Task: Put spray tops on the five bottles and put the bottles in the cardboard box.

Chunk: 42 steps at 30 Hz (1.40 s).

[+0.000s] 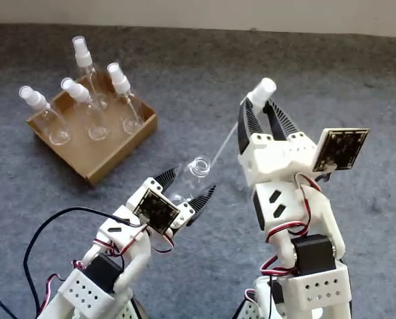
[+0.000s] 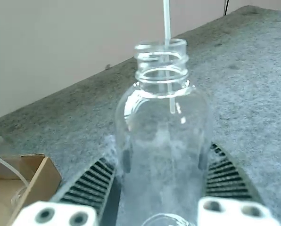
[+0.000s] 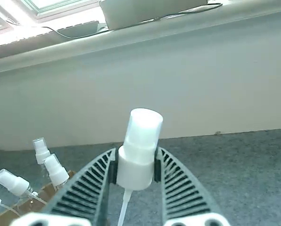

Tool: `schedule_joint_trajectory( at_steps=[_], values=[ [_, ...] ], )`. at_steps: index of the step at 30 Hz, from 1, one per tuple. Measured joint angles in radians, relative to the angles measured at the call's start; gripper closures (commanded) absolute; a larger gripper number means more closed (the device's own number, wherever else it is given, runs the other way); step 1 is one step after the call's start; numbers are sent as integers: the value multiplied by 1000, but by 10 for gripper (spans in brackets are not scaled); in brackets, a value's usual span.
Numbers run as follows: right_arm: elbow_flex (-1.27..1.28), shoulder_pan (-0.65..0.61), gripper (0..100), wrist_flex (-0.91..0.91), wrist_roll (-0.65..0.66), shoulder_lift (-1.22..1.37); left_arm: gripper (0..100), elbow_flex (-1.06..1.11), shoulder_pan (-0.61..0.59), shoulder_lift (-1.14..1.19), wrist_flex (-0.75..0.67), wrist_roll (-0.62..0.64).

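Note:
My left gripper point(image 1: 188, 186) is shut on a clear open-necked bottle point(image 2: 161, 141), held upright over the carpet; its rim point(image 1: 199, 165) shows from above. My right gripper point(image 1: 263, 113) is shut on a white spray top point(image 3: 138, 150), whose thin dip tube point(image 1: 221, 147) slants down toward the bottle's neck point(image 2: 160, 61). The tube's end hangs just outside the bottle point(image 2: 172, 106). To the far left sits the cardboard box point(image 1: 95, 149) with several capped bottles standing in it, such as one bottle point(image 1: 85, 63) at the back.
Grey carpet point(image 1: 204, 73) covers the whole work area. A pale wall point(image 3: 202, 84) stands behind it. A black cable point(image 1: 45, 229) loops beside the left arm's base.

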Motion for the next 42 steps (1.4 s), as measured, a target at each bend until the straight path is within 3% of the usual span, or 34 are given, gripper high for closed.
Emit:
schedule_joint_trajectory(
  at_steps=[9,42],
  values=[
    [0,0,993,0,0,0,916,0,43,0,64,0],
    [-8,0,993,2,0,0,916,0,38,0,68,0]
  ],
)
